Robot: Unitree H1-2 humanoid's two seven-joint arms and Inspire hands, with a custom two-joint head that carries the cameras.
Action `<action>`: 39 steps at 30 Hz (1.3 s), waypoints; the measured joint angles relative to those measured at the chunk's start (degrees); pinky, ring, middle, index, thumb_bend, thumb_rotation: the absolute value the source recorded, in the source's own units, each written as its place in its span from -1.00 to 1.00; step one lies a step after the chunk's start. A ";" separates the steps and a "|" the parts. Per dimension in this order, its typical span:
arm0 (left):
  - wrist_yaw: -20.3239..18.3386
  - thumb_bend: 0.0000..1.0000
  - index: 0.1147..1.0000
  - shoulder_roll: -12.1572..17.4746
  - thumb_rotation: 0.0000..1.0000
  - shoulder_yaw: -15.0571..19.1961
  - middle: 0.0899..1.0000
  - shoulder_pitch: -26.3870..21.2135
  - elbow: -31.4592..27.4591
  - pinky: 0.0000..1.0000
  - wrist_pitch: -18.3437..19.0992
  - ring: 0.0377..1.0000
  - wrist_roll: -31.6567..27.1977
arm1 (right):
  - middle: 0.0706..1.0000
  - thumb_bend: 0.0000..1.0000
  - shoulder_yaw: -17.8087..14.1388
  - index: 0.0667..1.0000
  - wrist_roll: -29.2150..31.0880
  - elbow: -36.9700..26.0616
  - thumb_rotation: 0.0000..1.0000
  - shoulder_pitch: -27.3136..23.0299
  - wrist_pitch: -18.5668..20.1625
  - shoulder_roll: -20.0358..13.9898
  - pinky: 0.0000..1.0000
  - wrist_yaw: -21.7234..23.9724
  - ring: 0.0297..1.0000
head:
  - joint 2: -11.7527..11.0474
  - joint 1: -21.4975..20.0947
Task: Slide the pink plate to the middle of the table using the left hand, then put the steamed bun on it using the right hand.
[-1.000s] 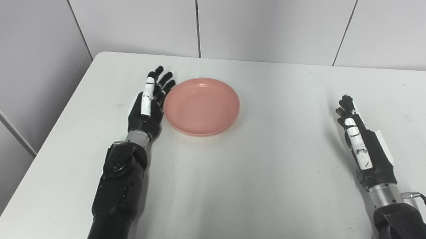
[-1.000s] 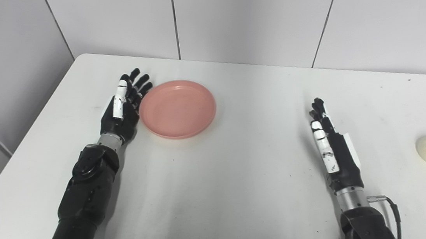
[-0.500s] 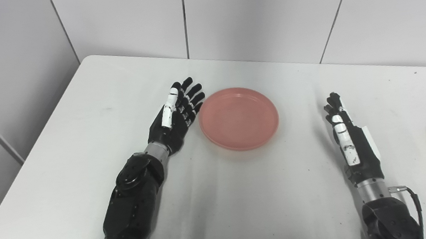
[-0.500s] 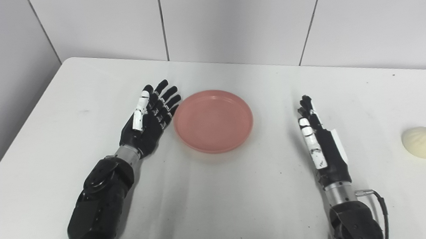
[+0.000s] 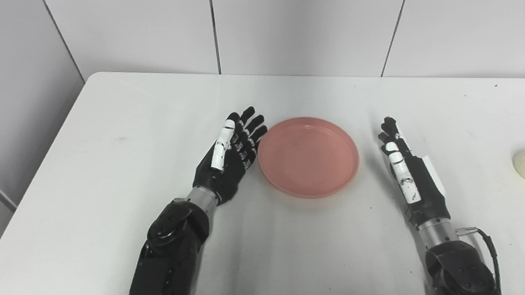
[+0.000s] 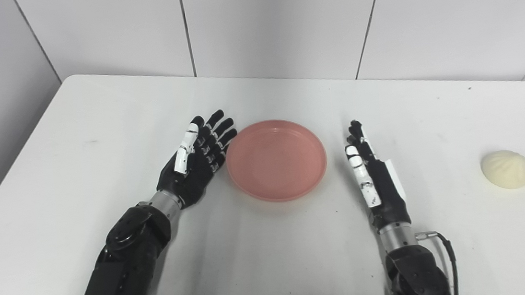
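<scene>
1. Nearest the camera, both forearms come up from the bottom edge onto the white table (image 5: 99,149), and neither hand carries anything.
2. The right hand (image 5: 412,176) stands on edge, fingers straight and close together, thumb side up, just right of the pink plate (image 5: 309,156). It holds nothing, and there is a narrow strip of table between them.
3. The left hand (image 5: 230,162) is flat and open, fingers fanned apart, its fingertips (image 5: 260,127) right at the plate's left rim. Touching or a hair off? I cannot tell.
4. The plate sits empty between the 2 hands, looking roughly central on the table, so my call is that the slide is about done.
5. Here is what counts next: the steamed bun (image 6: 506,169) lies well off to the right of the right hand, near the table's right side. The right hand is clearly the nearer 1, with bare table between it and the bun.
6. Beyond the table's far edge, a grey panelled wall (image 5: 302,13).
</scene>
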 measured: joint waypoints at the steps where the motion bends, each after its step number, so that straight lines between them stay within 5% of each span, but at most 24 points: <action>1: -0.16 -0.12 1.00 -0.03 1.00 -0.27 0.97 0.10 -0.09 1.00 0.00 0.97 0.00 | 1.00 -0.62 0.03 1.00 -0.09 -0.03 1.00 0.02 0.01 0.05 1.00 -0.16 1.00 | 0.17 -0.70; 23: -1.46 -0.11 0.98 -0.15 1.00 -1.87 0.95 2.22 -1.37 1.00 -2.35 0.95 1.42 | 1.00 -0.58 0.42 1.00 -2.08 -0.36 1.00 0.08 1.25 1.12 1.00 -1.71 1.00 | 0.26 -3.43; 39: 2.80 -0.03 0.97 -0.84 1.00 -1.50 0.95 3.97 -2.10 1.00 -7.48 0.96 8.59 | 1.00 -0.44 -0.44 0.99 -3.58 0.03 1.00 -0.66 1.04 1.60 1.00 -5.51 1.00 | -0.44 -6.59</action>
